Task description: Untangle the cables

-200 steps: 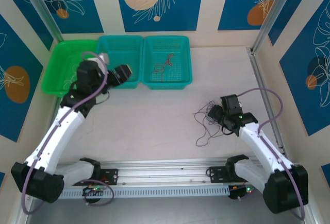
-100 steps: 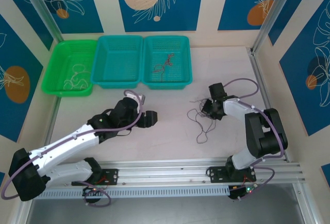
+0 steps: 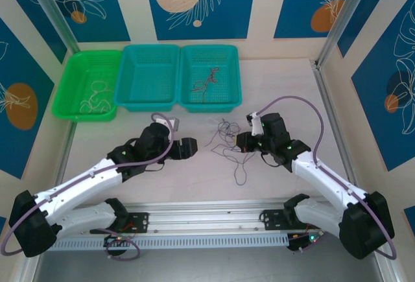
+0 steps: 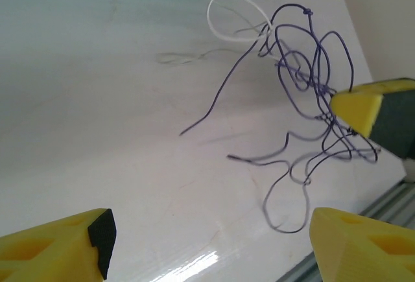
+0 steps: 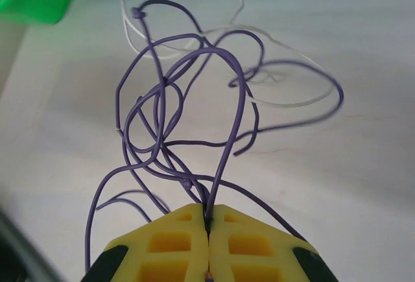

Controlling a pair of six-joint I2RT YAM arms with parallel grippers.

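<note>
The cables (image 3: pixel 227 141) are a loose tangle of thin purple-dark wires with a whitish wire among them, lying mid-table. My right gripper (image 3: pixel 244 143) is at the tangle's right side. In the right wrist view it (image 5: pixel 209 220) is shut on a few purple strands (image 5: pixel 243 100), and the whitish wire (image 5: pixel 285 105) loops beyond them. My left gripper (image 3: pixel 193 147) is just left of the tangle. In the left wrist view it (image 4: pixel 209 231) stands open with bare table between its fingers. The purple tangle (image 4: pixel 295 71) and the white loop (image 4: pixel 209 17) lie ahead of it.
Three baskets line the back. The green one (image 3: pixel 72 68) holds a whitish wire (image 3: pixel 97 97), the middle teal one (image 3: pixel 148 78) looks bare, and the right teal one (image 3: pixel 230 68) holds a reddish-brown wire (image 3: pixel 206 82). A metal rail (image 3: pixel 207 216) runs along the near edge.
My right gripper shut on the tangle and dragged it left toward the table's middle. My left arm swung from the baskets down to the table, its gripper now beside the tangle.
</note>
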